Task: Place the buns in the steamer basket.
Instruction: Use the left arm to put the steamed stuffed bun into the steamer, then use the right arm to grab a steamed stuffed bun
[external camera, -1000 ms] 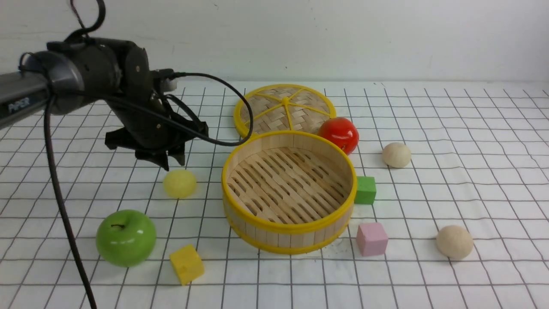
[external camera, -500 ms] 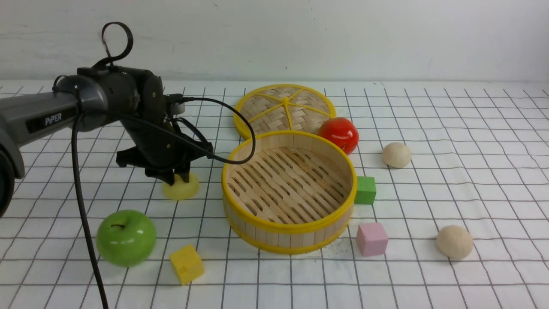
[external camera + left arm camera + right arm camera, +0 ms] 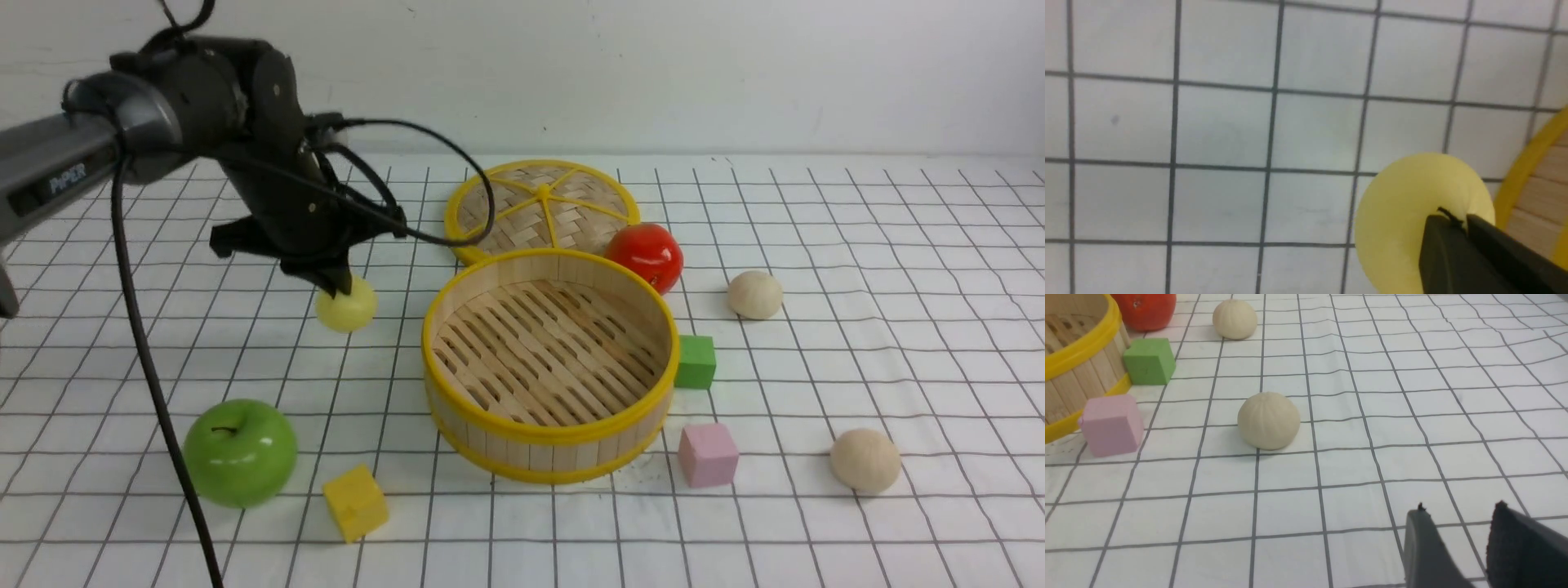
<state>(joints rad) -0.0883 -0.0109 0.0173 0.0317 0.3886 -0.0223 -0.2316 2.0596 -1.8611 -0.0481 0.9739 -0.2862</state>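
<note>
My left gripper is shut on the pale yellow bun and holds it above the cloth, left of the steamer basket. In the left wrist view the fingertips pinch the yellow bun beside the basket's yellow rim. The basket is empty. One beige bun lies right of the tomato, another beige bun at the front right. In the right wrist view my right gripper is open over the cloth, with the near bun and the far bun ahead of it.
A flat woven lid lies behind the basket, a red tomato at its right. A green apple and a yellow cube are at the front left. A green cube and a pink cube stand right of the basket.
My left gripper came down onto the yellow bun, shut on it, and has now lifted it off the cloth. The other objects have not moved.
</note>
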